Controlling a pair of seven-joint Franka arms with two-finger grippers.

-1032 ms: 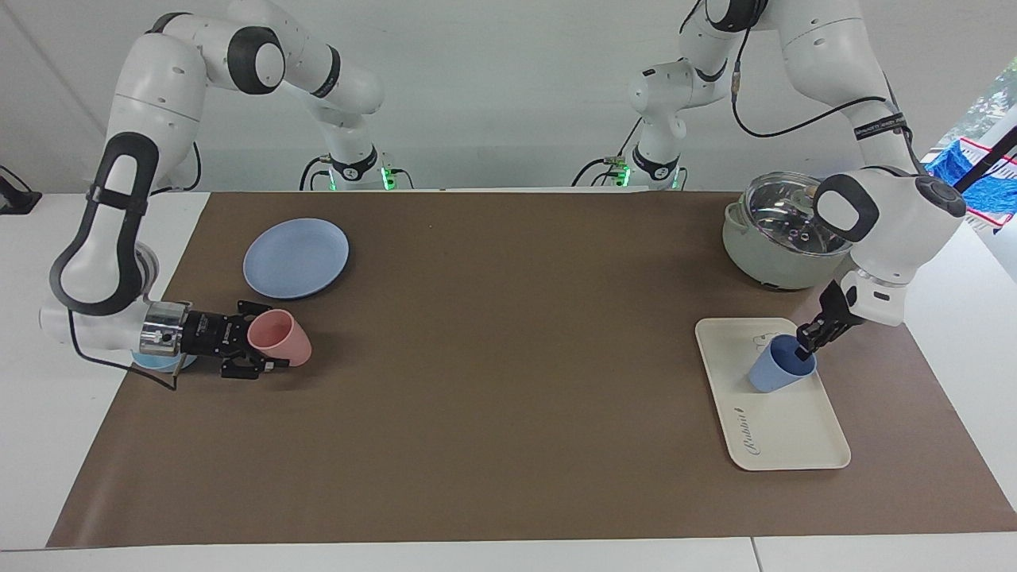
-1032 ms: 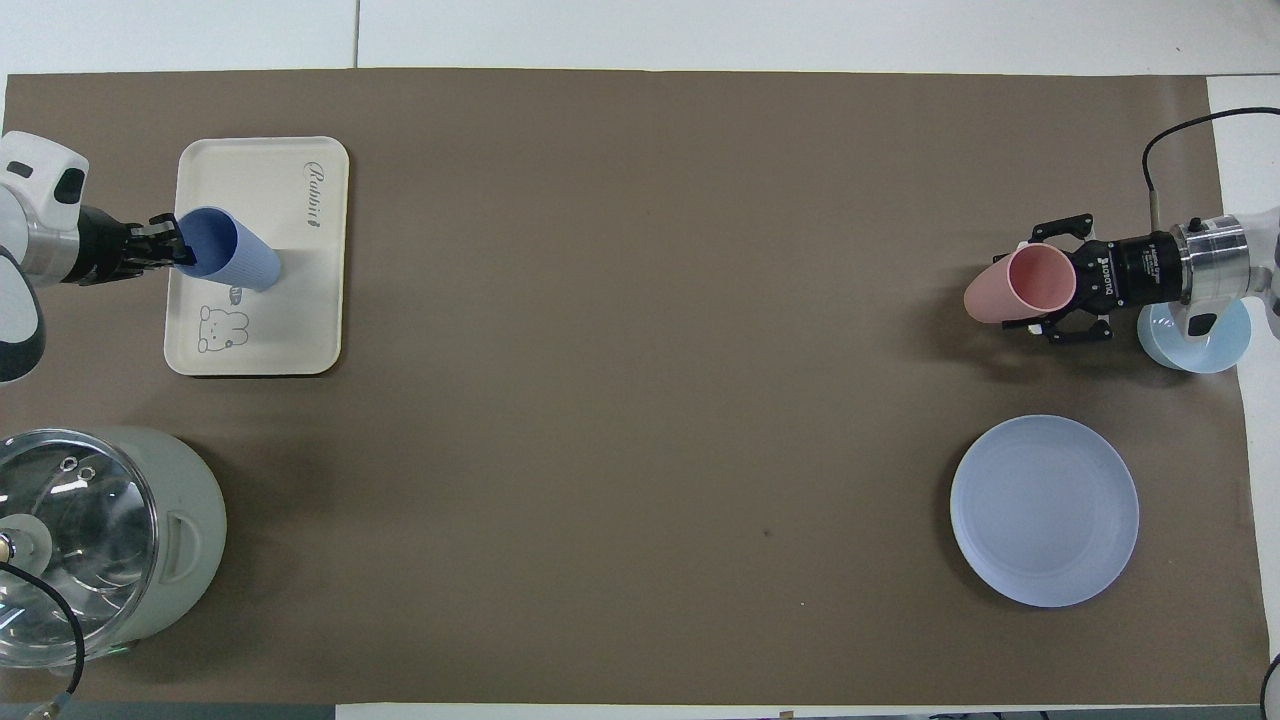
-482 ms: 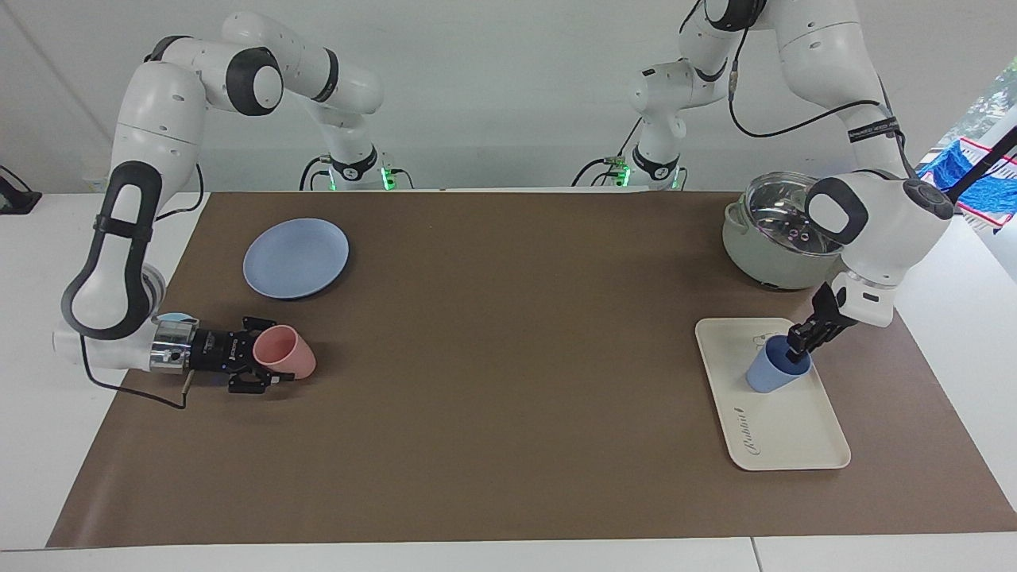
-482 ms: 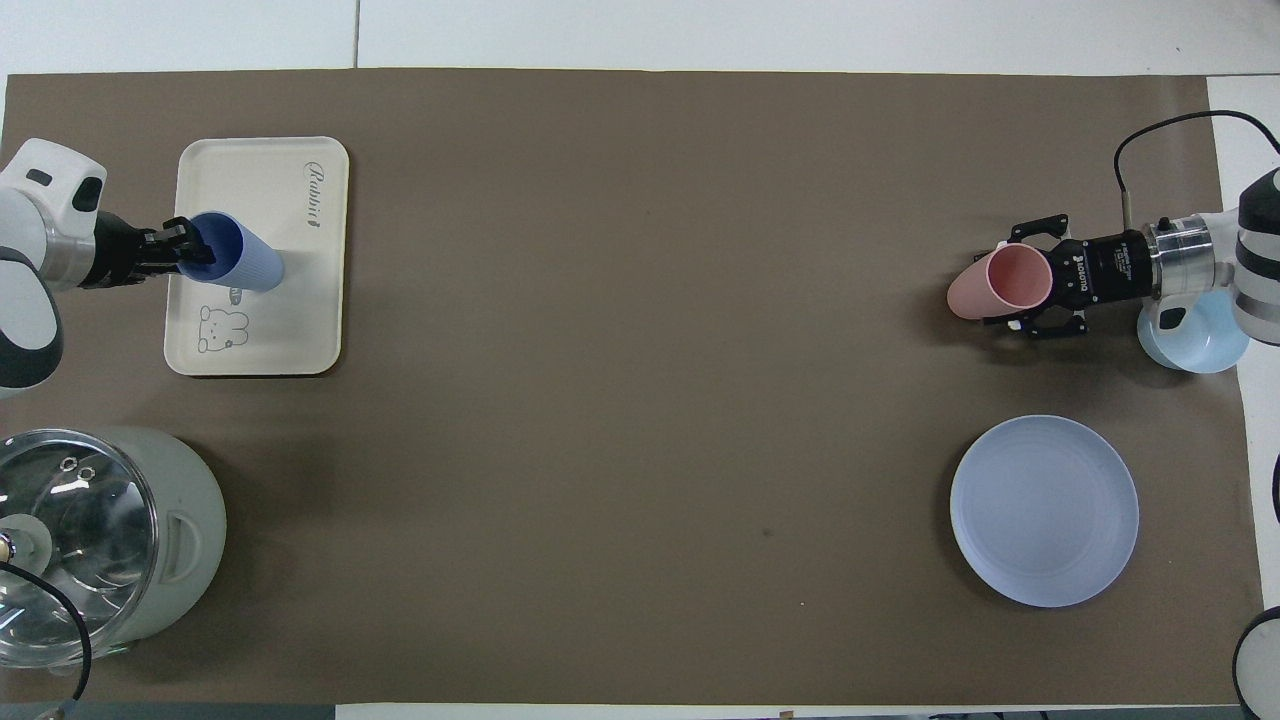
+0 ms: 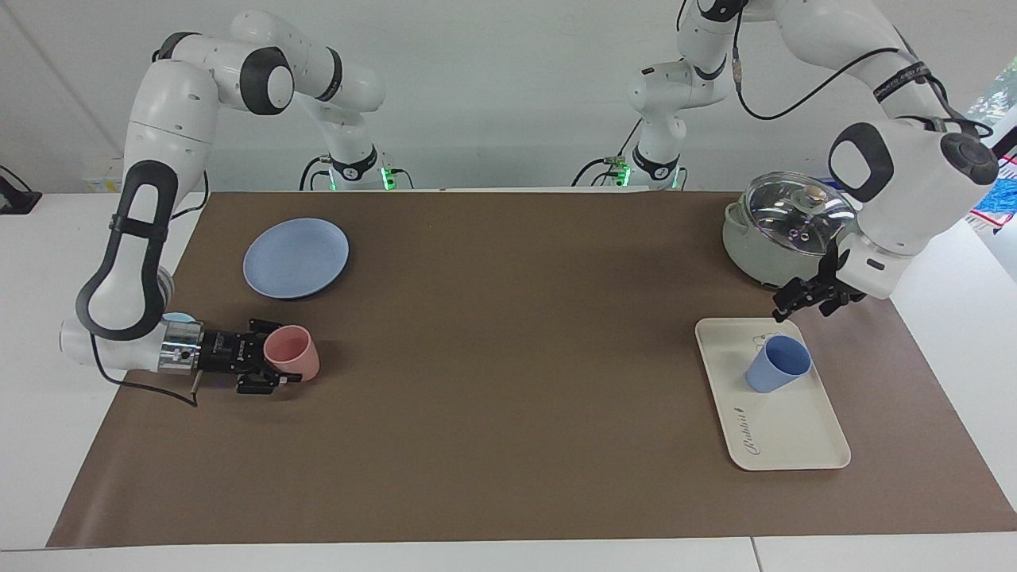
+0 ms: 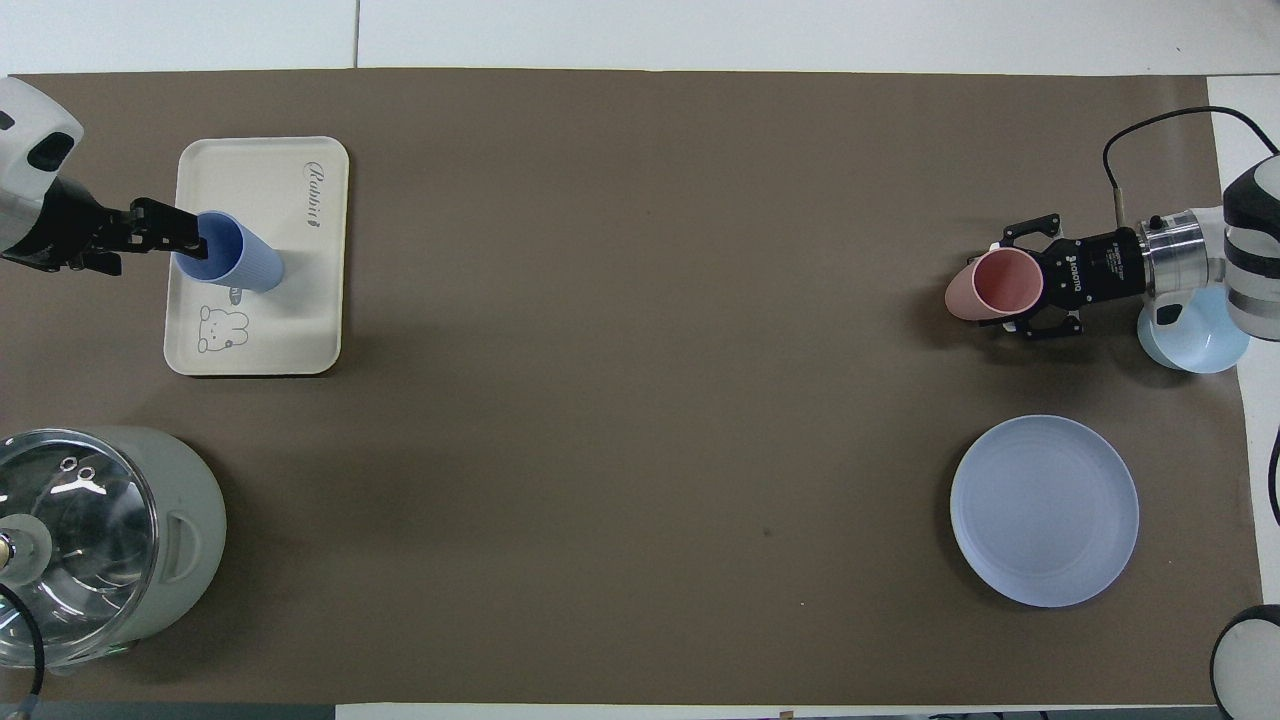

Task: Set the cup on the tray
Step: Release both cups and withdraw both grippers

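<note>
The periwinkle-blue cup point(image 5: 777, 364) stands upright on the cream tray point(image 5: 786, 429), in the half of the tray nearer the robots. The cup point(image 6: 232, 252) and the tray point(image 6: 290, 330) also show in the overhead view. My left gripper point(image 5: 801, 306) is open and empty, lifted clear above the tray's edge nearest the robots; from overhead the left gripper point(image 6: 170, 228) overlaps the cup's rim. My right gripper point(image 5: 274, 367) is shut on a pink tumbler point(image 5: 292, 351) low over the mat at the right arm's end, also seen from overhead as right gripper point(image 6: 1022, 290) and tumbler point(image 6: 990, 286).
A grey-green pot with a glass lid point(image 5: 783, 238) stands nearer the robots than the tray. A round blue plate point(image 5: 295, 258) lies nearer the robots than the pink tumbler. A light-blue bowl point(image 6: 1195, 345) sits under the right wrist at the mat's edge.
My left gripper has let go of the blue cup and risen away from it toward the pot; the cup stays upright on the tray. My right gripper has lowered the pink tumbler and turned it more upright.
</note>
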